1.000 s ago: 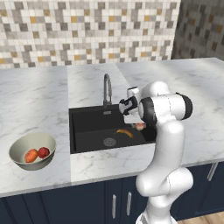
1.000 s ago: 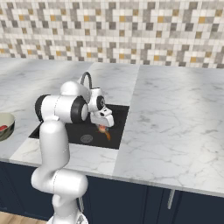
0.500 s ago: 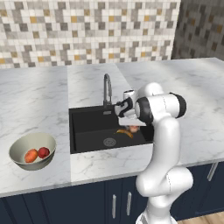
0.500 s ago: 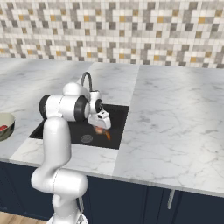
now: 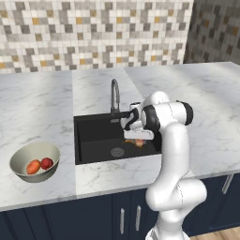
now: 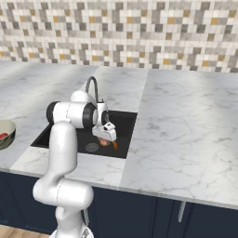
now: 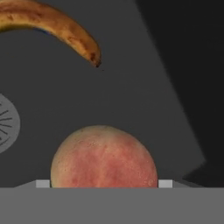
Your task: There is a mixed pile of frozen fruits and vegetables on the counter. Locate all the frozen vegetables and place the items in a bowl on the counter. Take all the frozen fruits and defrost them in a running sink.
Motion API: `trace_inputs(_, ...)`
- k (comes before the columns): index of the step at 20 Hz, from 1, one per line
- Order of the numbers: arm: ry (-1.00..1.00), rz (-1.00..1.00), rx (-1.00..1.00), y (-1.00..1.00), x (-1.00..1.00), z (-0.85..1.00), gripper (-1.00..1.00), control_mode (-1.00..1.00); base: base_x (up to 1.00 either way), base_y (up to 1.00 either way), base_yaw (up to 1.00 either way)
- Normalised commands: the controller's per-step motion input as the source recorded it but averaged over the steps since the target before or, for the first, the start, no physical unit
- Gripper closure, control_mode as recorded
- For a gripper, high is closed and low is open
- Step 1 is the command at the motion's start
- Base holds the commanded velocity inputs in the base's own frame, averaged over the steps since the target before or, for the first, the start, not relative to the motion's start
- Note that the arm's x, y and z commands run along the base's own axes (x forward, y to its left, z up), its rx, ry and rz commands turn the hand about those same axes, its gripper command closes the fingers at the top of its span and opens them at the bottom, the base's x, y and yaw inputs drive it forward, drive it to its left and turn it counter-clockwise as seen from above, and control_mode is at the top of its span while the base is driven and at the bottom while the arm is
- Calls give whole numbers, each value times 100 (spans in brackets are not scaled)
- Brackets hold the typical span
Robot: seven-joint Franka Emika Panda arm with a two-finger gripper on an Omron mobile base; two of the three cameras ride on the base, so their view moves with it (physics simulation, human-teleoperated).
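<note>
My gripper (image 5: 136,138) hangs low inside the black sink (image 5: 93,133), shut on the reddish-peach ball (image 7: 104,157), one of the frozen fruits. In the hand view the ball sits between the two fingertips (image 7: 42,183), just above the sink floor. The banana (image 7: 52,24) lies on the sink floor beyond it, near the round drain (image 7: 6,124). From the right base the gripper (image 6: 107,139) is seen beside the faucet (image 6: 91,86). The bowl (image 5: 21,157) on the counter (image 5: 42,108) at the left holds the rounded orange-red item and the red ball (image 5: 46,163).
The tall curved faucet (image 5: 114,92) rises right behind my hand at the sink's back rim. A tiled wall runs behind the counter. The bowl's edge (image 6: 5,135) shows at the far left in the right base view.
The hand has swung a little to the left and sunk deeper into the sink with the ball still in its grip. The banana and the bowl have stayed put.
</note>
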Motion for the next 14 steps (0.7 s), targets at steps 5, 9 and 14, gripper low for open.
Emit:
trace_inputs(5, -4, 0, 0, 16, 31, -23, 100, -100, 0, 0, 0)
trace_inputs(9, -1, -1, 0, 15, 27, -24, 100, -100, 0, 0, 0)
trace_inputs(14, -4, -1, 0, 4, 33, -27, 100, -100, 0, 0, 0)
